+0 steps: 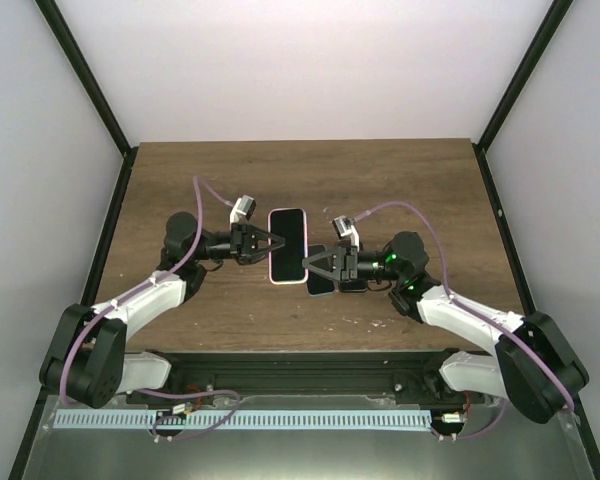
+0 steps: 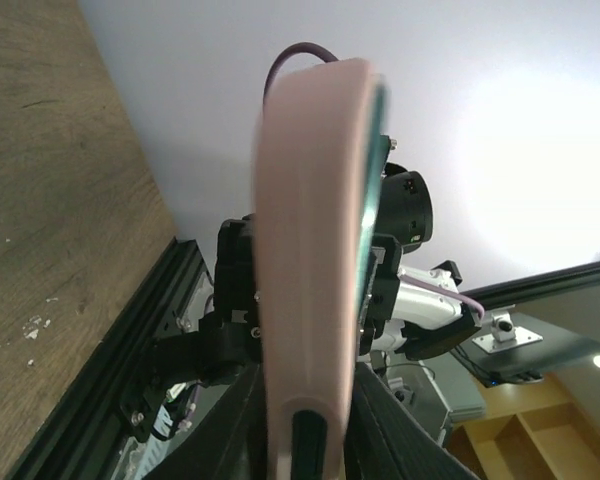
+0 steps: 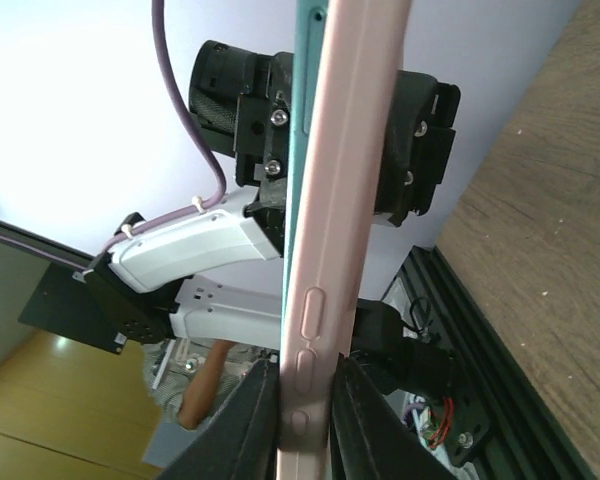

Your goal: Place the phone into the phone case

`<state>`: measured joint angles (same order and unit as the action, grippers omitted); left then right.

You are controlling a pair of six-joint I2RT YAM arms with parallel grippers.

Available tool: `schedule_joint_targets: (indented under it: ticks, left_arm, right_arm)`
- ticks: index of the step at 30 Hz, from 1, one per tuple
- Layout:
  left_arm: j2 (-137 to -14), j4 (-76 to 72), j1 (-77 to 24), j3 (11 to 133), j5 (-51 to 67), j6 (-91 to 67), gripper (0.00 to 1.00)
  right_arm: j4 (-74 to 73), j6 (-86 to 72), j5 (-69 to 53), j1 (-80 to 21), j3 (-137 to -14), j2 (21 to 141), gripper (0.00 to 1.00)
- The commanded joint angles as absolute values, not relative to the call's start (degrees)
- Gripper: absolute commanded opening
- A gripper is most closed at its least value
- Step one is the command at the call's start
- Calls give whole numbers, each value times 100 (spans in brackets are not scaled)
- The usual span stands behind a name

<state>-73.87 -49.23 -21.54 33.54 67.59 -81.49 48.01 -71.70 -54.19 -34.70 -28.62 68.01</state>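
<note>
Cased phone (image 1: 288, 245) pinched between fingers (image 3: 252, 420) (edgewise)

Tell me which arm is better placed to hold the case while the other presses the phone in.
Left, probably. The left gripper clamps the phone case near the middle of its long edge. The right gripper pinches the opposite long edge, off its middle, so it seems freer to let go and press the phone.

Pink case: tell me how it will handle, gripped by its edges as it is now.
The pink case looks smooth and rounded, so it may slip in a light grip. Its rim looks rubbery, so it probably yields a little where the left pincer and right pincer squeeze. Held aloft by thin edges, it could pivot if either lets go.
</note>
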Motion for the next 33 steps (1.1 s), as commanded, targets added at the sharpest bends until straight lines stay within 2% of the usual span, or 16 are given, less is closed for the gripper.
schedule_joint_targets:
  ticks: [1,4,6,8,10,15,17,22,26,31,33]
  left_arm:
    - [-7350,-5169,-2231,3322,6882,-7876,23]
    - [-7339,-4983,-2232,3355,6927,-7704,29]
    - [-7311,-4619,-2232,3426,6951,-7421,32]
    - [-7268,-4153,-2232,3522,6946,-7090,30]
    - [-7220,-3821,-2232,3566,6963,-6807,24]
    - [-7207,-3319,-2233,3646,7174,-6306,16]
    - [-7195,-3227,-2232,3656,7266,-6206,14]
    - [-7059,-3101,-2241,3692,7485,-6021,15]
    - [-6927,-2591,-2241,3792,7630,-5605,16]
    - [-6848,-2410,-2251,3791,7745,-5474,16]
    - [-6824,-2283,-2251,3797,7764,-5396,16]
  right_arm:
    - [4893,-7027,-5342,-3524,-3148,6781,9]
    - [4648,-6855,-5335,-3524,-3130,6723,1]
    - [4468,-6746,-5294,-3524,-3105,6662,1]
    - [4245,-6626,-5245,-3524,-3119,6597,1]
    - [4101,-6529,-5205,-3525,-3133,6547,1]
    - [3720,-6357,-5079,-3529,-3255,6373,17]
    - [3617,-6335,-5033,-3524,-3296,6307,28]
    - [3401,-6300,-4852,-3525,-3448,6301,44]
    - [3196,-6261,-4743,-3515,-3698,6464,50]
    - [3154,-6162,-4705,-3509,-4014,6763,51]
    - [3168,-6114,-4732,-3445,-4131,6903,48]
